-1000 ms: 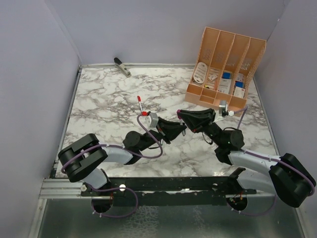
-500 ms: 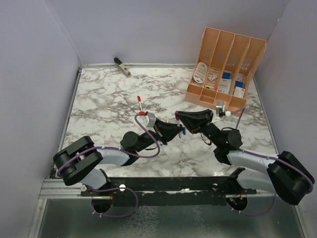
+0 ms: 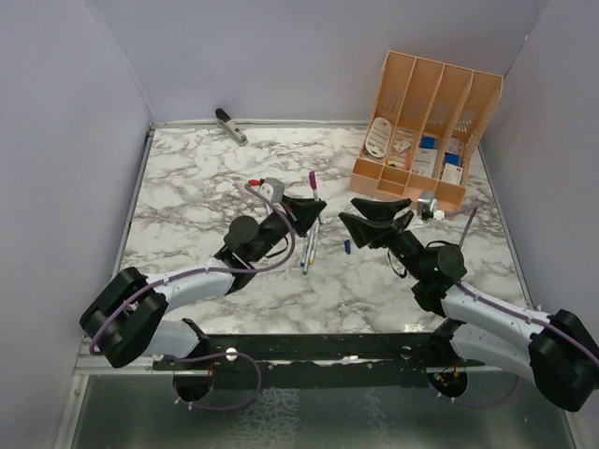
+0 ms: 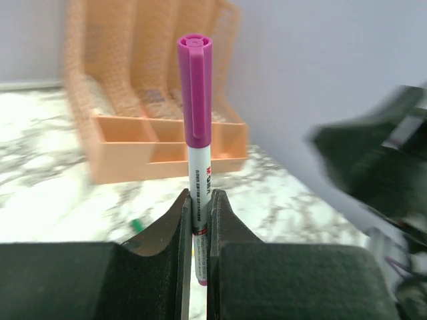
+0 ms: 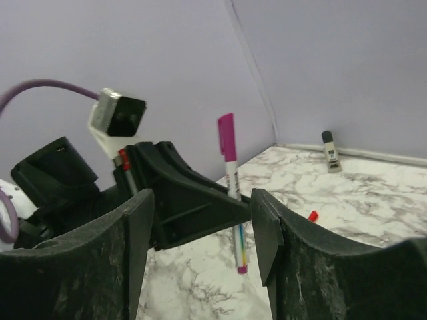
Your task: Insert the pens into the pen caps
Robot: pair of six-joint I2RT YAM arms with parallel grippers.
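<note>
My left gripper point(image 3: 308, 209) point(image 4: 198, 197) is shut on a white pen point(image 4: 199, 170), held upright above the table, with a magenta cap point(image 4: 195, 87) on its top end. My right gripper point(image 3: 348, 210) point(image 5: 200, 200) stands open just to its right and holds nothing. That same pen point(image 5: 233, 183) shows between the right fingers but apart from them. Other pens point(image 3: 306, 251) lie on the marble below the left gripper. A blue cap point(image 3: 345, 246) lies beside them. A green cap point(image 4: 135, 225) and a red cap point(image 5: 311, 215) also rest on the table.
An orange desk organiser point(image 3: 423, 122) point(image 4: 153, 143) with small items stands at the back right. A grey tube with a black cap lies at the back wall. Purple walls close in the marble table point(image 3: 187, 196) on three sides.
The right gripper has opened and let go of the magenta cap, which now sits on the pen. The left gripper has drawn away to the back left with the capped pen.
</note>
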